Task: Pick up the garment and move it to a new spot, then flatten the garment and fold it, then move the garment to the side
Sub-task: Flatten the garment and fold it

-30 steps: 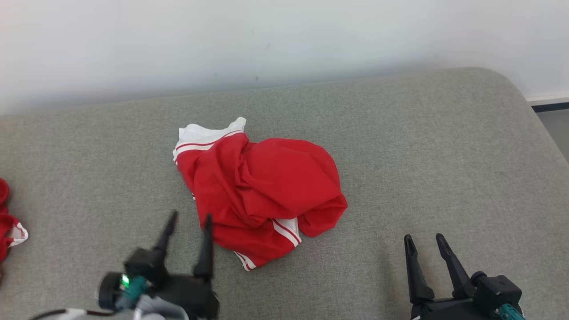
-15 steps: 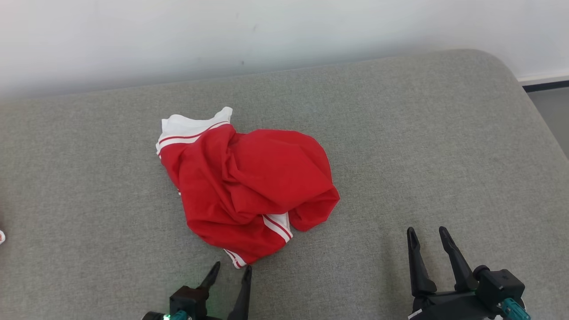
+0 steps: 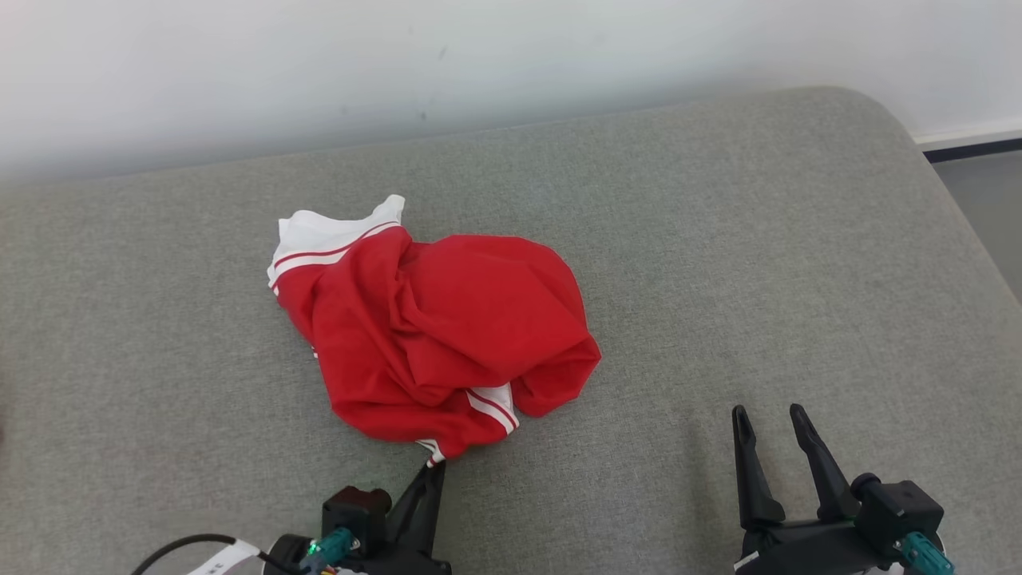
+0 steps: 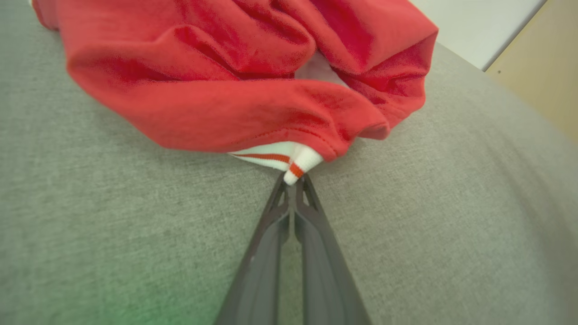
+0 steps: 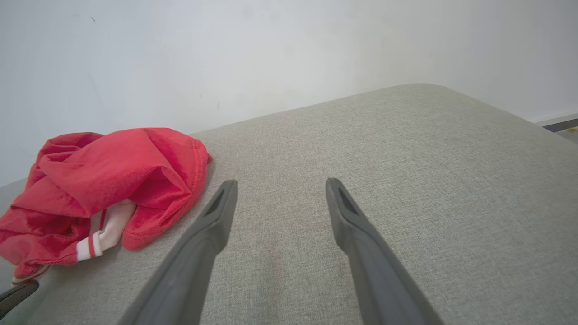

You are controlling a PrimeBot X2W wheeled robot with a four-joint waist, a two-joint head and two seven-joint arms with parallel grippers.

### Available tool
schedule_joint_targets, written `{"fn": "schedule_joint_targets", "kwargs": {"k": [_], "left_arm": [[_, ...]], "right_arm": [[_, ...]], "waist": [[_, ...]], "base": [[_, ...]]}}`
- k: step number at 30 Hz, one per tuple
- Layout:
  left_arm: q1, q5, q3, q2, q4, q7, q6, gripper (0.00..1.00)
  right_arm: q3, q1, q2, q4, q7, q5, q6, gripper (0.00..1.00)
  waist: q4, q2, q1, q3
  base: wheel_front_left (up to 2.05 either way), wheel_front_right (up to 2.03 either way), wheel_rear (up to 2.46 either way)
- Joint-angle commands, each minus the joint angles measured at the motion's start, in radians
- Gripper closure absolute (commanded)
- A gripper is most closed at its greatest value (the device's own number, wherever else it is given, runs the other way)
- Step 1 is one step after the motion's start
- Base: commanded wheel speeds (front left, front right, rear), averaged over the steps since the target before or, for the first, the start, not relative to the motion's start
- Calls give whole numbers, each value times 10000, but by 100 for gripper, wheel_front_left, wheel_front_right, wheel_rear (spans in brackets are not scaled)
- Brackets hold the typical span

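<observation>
- Left gripper (image 3: 435, 469) moved in, now clenched on the garment (image 3: 431, 335) at its near white hem (image 4: 295, 163).
- Right gripper (image 3: 769, 410) released, idle near right.
- Step looks like pickup; next: lift, relocate.

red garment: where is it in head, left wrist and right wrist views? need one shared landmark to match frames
Head view: garment centre-left on the grey cushion.
Left wrist view: garment across the top, its corner pinched by the left gripper.
Right wrist view: garment at the left edge, left of the open right gripper.
Shared landmark: white striped trim on the garment's near edge.
</observation>
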Motion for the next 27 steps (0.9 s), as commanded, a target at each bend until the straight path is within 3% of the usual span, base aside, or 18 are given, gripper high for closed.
{"fn": "schedule_joint_targets", "kwargs": {"k": [1, 11, 15, 27], "left_arm": [[-168, -23, 70, 11, -117, -13, 47, 100], [512, 554, 708, 33, -1812, -13, 45, 100], [1042, 766, 729, 295, -2686, -13, 93, 100], [3425, 1013, 714, 1317, -6883, 1542, 979, 100]], "right_arm": [[-14, 137, 0, 3, -22, -22, -19, 0], [-78, 424, -3, 58, -22, 161, -19, 0], [-10, 554, 1, 92, -22, 211, -19, 0], [-136, 807, -3, 111, -22, 331, -19, 0]], "waist": [[64, 0, 1, -66], [666, 0, 1, -494], [1006, 0, 1, -681], [1817, 0, 1, -809]], "base": [[0, 0, 0], [0, 0, 0], [0, 0, 0], [0, 0, 0]]}}
